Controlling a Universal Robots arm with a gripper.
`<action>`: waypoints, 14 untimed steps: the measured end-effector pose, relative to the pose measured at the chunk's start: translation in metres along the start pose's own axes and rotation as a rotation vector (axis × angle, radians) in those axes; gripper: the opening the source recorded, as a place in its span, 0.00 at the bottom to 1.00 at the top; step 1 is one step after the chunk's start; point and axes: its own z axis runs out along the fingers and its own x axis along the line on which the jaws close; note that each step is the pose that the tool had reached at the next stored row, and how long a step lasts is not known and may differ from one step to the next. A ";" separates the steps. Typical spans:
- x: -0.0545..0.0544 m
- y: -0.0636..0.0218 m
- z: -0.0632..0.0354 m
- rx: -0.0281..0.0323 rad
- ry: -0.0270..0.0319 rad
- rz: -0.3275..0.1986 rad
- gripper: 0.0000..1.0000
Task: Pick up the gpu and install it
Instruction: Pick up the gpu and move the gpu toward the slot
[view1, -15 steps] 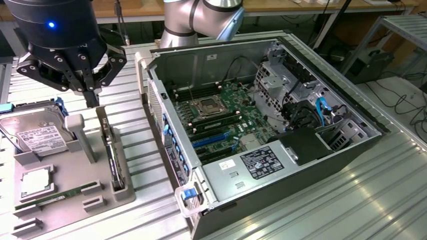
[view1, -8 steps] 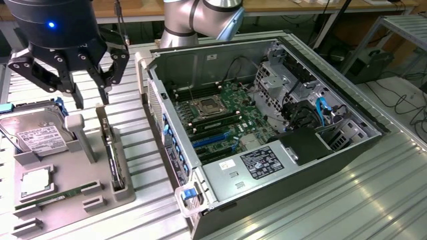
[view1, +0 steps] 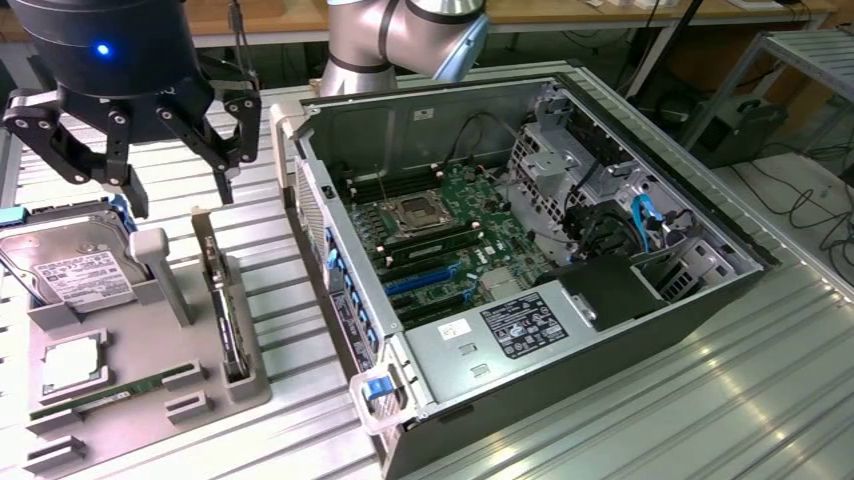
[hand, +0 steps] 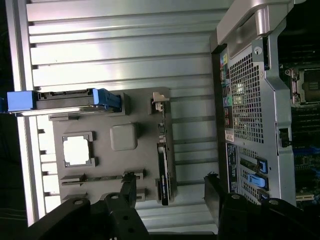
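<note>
- Gripper is released: black fingers are spread wide with nothing between them.
- In the exterior view it hangs above the far end of the grey parts tray; I see no contact with any part.
- The gpu is nearest to it, a thin dark card standing on its edge in the long slot along the tray side that faces the computer case.
- In the wrist view the gpu lies in line with the gap between the two fingers, closer to one of them; it is not picked up or installed.
- The hard drive, with a white label and a blue caddy, stands in a tray holder on the side away from the case, well apart from the gpu.
- A square silver processor chip lies flat in its tray pocket.
- A narrow green memory stick sits in a slot beside the chip.
- The open computer case lies on its side just beside the tray, at the exterior view's right.
- The green motherboard is exposed inside, with blue expansion slots that hold no card.
- The grey arm rises behind the case.
- Everything rests on a ribbed aluminium table.
</note>
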 end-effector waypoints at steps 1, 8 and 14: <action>0.000 0.0000 0.0000 -0.0001 0.0001 -0.004 0.66; 0.000 -0.0001 0.0016 -0.0012 0.0022 -0.049 0.66; 0.000 -0.0002 0.0049 -0.0015 0.0029 -0.061 0.66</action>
